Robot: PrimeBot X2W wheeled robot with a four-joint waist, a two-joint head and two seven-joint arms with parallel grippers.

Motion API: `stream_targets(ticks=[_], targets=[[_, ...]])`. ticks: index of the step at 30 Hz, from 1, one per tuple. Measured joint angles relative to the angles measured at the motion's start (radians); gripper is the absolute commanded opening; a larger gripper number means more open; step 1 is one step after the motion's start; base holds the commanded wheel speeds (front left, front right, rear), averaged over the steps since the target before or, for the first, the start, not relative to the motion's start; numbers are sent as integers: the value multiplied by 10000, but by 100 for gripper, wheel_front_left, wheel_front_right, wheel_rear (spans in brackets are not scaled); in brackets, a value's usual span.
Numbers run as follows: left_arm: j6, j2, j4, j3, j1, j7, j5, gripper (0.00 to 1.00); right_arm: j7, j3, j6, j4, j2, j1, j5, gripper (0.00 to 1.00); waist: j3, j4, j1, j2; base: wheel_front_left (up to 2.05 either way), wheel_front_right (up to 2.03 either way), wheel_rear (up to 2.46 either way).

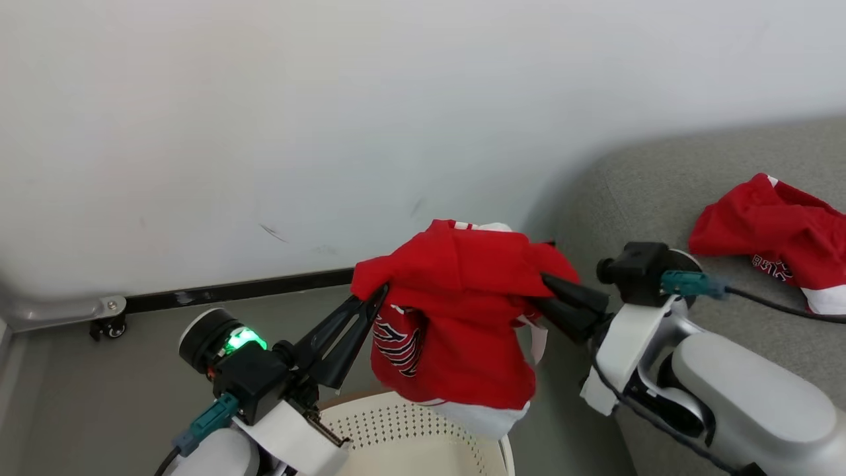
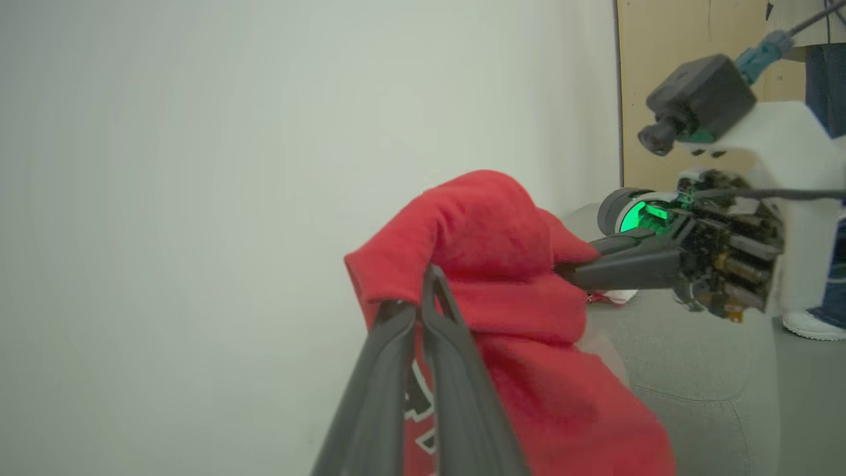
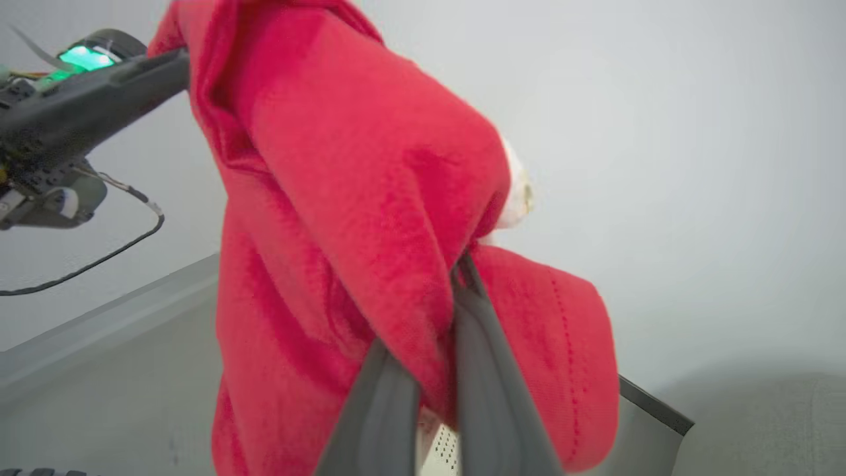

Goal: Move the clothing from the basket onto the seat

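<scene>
- Our left fingers (image 1: 337, 330) and right fingers (image 1: 568, 297) are clamped on the red garment (image 1: 456, 297) above the basket (image 1: 396, 423).
- We should carry it level, rightward, onto the seat (image 1: 661, 192).

White forearms (image 1: 747, 390), black fingers (image 1: 572, 294), teal plugs (image 1: 691, 283)

Over on the right, the grey woven seat (image 1: 661, 178) fills the corner by the wall. A crumpled red garment (image 1: 770, 228) with a white band and some lettering lies on its cushion, away from the rounded corner. To the left, grey floor (image 1: 99, 396) runs to a dark strip at the foot of the wall, where a small caster (image 1: 109, 327) on a metal bracket rests, and the cream perforated basket (image 1: 410, 433) stands near the seat, its base out of sight.
</scene>
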Motion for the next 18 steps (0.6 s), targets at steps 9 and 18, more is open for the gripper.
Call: stream_targets(ticks=[9, 18], targets=[[0, 0, 401, 77, 337, 81, -443, 100, -393, -1195, 69, 527, -372, 9, 173, 0, 32, -307, 0, 0, 0, 0, 0], [0, -15, 489, 40, 728, 77, -560, 100, -683, -2483, 69, 867, -784, 365, 259, 0, -11, -553, 0, 0, 0, 0, 0]])
